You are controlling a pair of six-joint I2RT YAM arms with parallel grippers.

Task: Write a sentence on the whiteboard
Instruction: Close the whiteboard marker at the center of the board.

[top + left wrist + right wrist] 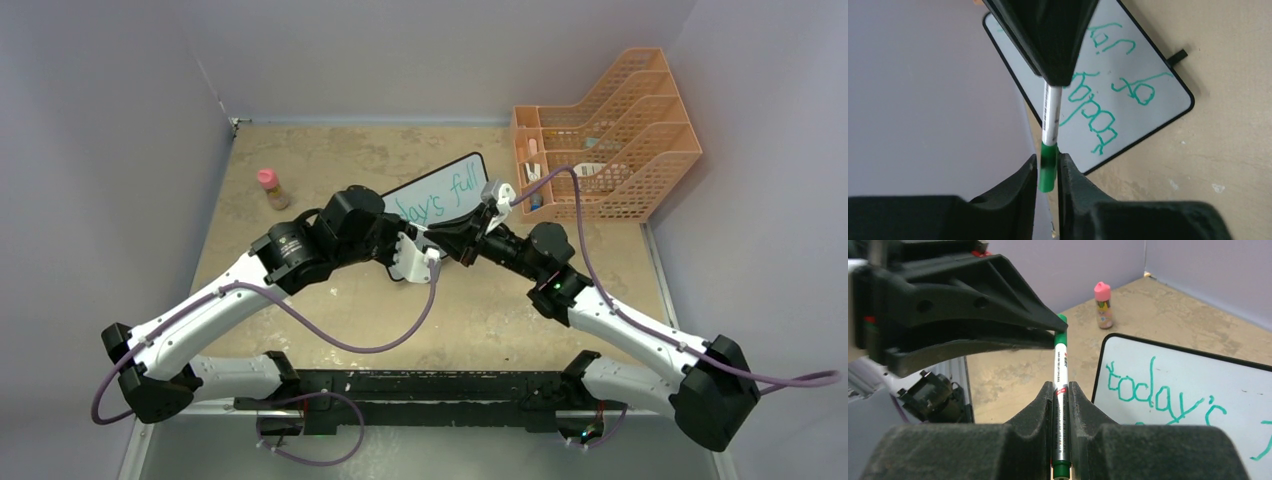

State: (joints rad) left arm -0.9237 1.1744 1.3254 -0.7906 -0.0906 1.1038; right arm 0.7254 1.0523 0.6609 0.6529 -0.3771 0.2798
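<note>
The left tool [1048,162] is slightly open around the green cap [1047,172] of a marker [1051,112] whose barrel the right tool [1062,390] pinches tight (tips nearly meeting); just beyond, the whiteboard [447,190] sits on the desk [330,160], bearing green writing

You are looking into a three-sided booth: a plain back wall [420,50], a left wall [90,150] and a right wall [770,150], all pale lavender-grey and bare. They close in a tan surface [330,150], mottled and scuffed with lighter patches. The light is soft and even, throwing only faint shadows. At the back right of your surface an orange mesh rack [610,130] stands just beside the right wall
</note>
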